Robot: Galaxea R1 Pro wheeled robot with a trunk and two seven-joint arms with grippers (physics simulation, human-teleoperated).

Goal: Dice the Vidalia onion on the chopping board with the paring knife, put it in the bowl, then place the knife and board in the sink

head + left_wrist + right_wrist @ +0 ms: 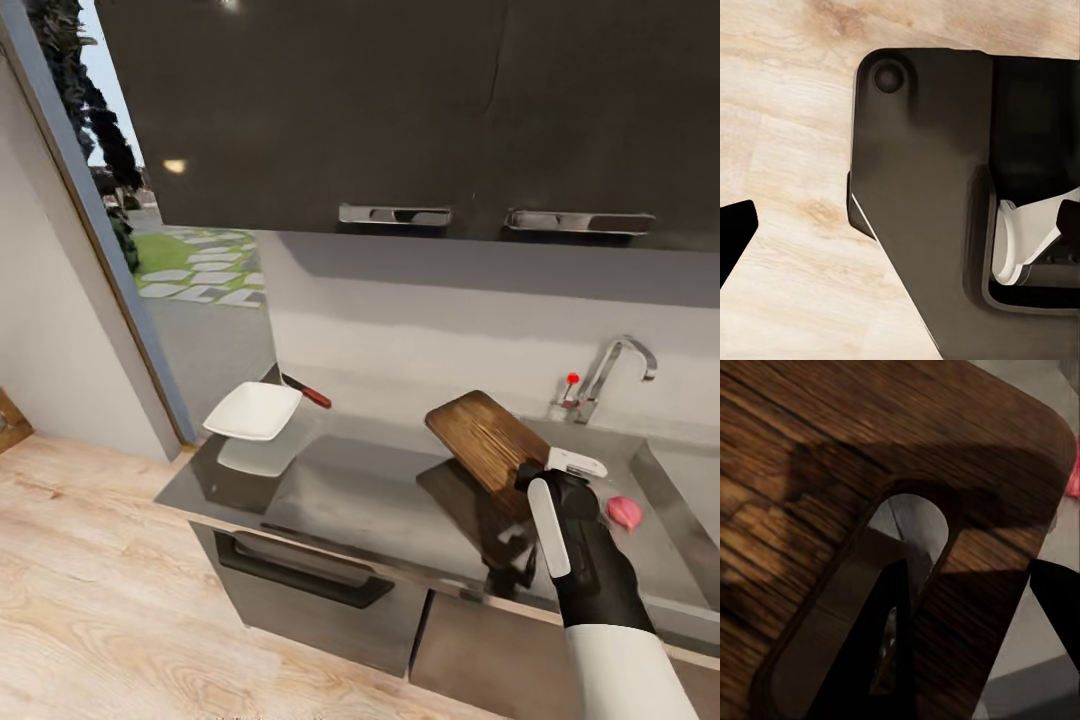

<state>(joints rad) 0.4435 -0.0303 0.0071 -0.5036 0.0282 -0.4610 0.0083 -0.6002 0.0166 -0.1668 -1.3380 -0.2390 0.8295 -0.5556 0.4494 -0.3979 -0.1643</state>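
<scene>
- long reflective grey countertop [350, 490]: the stainless sink basin [668, 500] sits at its right end, pink onion [625, 512] inside
- dark-brown wood-grain chopping board [485, 435] is tilted up off the counter, long axis running up-left from its slot end
- right gripper [556, 487] pinches that slot end, one finger through it
- left gripper [735, 240]: can't tell its state

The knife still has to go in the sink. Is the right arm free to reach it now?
Probably not: the right gripper is shut on the chopping board, and the paring knife lies far across the countertop.
</scene>
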